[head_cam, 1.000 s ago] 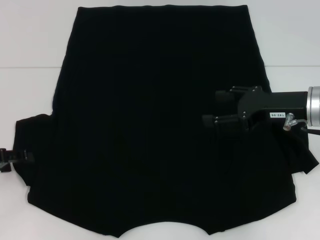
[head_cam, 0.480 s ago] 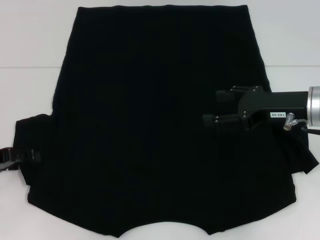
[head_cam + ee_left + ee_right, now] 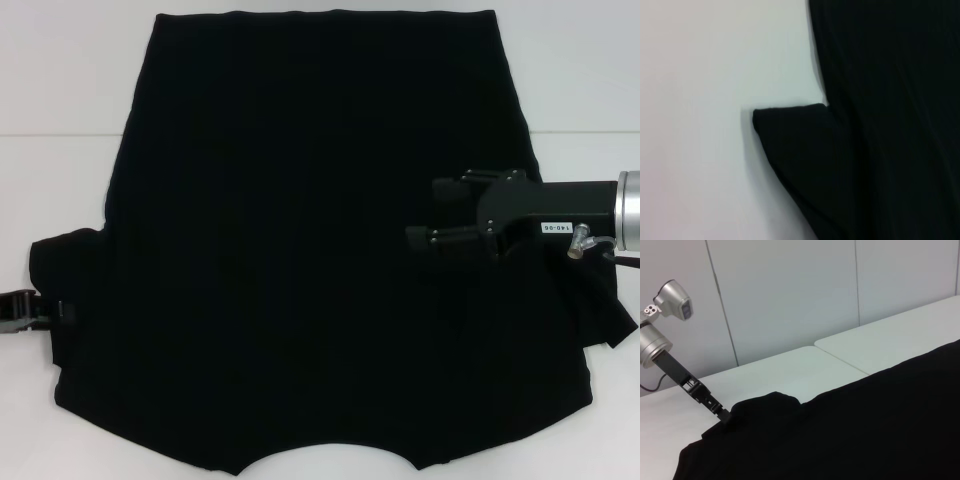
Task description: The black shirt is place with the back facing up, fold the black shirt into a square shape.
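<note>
At the left edge, the left gripper (image 3: 50, 310) meets the sleeve of the black shirt (image 3: 310, 250); its finger state cannot be determined. Shirt lies spread flat on the white table (image 3: 60, 80). Right gripper (image 3: 425, 215) hovers over the shirt's right side, fingers spread apart.

White tables (image 3: 790, 370) before pale panelled wall (image 3: 790, 290).

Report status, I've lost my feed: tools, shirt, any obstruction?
Left tool at the sleeve edge. Right tool open above the black shirt, holding nothing. Shirt flat on the white table, unfolded. Nothing in the way.
</note>
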### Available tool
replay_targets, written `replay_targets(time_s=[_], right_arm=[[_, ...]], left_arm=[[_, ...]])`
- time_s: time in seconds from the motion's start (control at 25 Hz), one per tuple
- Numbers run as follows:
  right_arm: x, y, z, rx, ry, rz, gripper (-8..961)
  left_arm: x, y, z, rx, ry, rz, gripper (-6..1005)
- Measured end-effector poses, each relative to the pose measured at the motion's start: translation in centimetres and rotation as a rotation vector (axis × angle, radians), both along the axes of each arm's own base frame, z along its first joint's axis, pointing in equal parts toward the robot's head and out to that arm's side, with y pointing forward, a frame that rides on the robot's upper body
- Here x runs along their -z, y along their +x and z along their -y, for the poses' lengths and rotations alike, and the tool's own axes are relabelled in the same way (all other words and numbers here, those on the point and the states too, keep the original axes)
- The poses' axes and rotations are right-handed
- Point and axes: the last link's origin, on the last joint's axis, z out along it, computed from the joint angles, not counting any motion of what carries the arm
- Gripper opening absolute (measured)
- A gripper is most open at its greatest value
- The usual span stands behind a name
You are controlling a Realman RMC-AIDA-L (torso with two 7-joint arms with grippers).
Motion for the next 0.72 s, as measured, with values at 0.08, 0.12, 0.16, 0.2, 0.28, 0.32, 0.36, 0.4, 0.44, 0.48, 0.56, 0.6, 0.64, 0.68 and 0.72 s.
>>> replay_targets(time_s=[0.08,0.12,0.16,0.2,0.28,0.32,0.36,0.4,0.44,0.48,0.56,0.6,0.64,0.68,0.72], right_arm=[[0.00,0.00,0.00,0.000,0.000,0.000,925],[0.00,0.01,0.00,0.000,0.000,0.000,925],[0.00,0.02,0.00,0.001,0.001,0.000,925],[0.00,0.06,0.02,0.002,0.001,0.000,925],[0.01,0.14,-0.01,0.006,0.005,0.002,925],[0.02,0.18,-0.01,0.007,0.006,0.002,925],[0.03,0.22,-0.01,0.009,0.008,0.003,925],[0.04,0.25,-0.01,0.010,0.009,0.003,925],[0.06,0.26,-0.01,0.011,0.010,0.003,925],[0.07,0.28,-0.01,0.011,0.010,0.004,925],[0.07,0.30,0.00,0.012,0.011,0.004,925],[0.08,0.30,-0.01,0.012,0.011,0.004,925],[0.08,0.31,-0.01,0.012,0.012,0.003,925],[0.07,0.32,-0.03,0.013,0.013,0.004,925],[0.06,0.34,-0.06,0.014,0.015,0.004,925]], left_arm=[[-0.03,0.00,-0.12,-0.001,0.004,-0.005,566],[-0.06,-0.02,-0.17,-0.002,0.007,-0.007,518],[-0.07,-0.02,-0.20,-0.003,0.008,-0.008,470],[-0.09,-0.04,-0.22,-0.004,0.010,-0.009,422],[-0.13,-0.09,-0.28,-0.005,0.015,-0.012,339],[-0.13,-0.11,-0.30,-0.005,0.017,-0.014,297],[-0.11,-0.11,-0.31,-0.006,0.018,-0.014,256],[-0.09,-0.12,-0.32,-0.006,0.019,-0.015,214],[-0.08,-0.13,-0.33,-0.006,0.020,-0.015,176],[-0.07,-0.13,-0.34,-0.007,0.021,-0.016,138],[-0.04,-0.14,-0.35,-0.008,0.022,-0.016,63],[-0.04,-0.16,-0.38,-0.010,0.025,-0.017,25],[-0.06,-0.19,-0.41,-0.012,0.028,-0.018,22],[-0.12,-0.25,-0.46,-0.015,0.034,-0.021,20],[-0.18,-0.32,-0.50,-0.017,0.040,-0.023,17]])
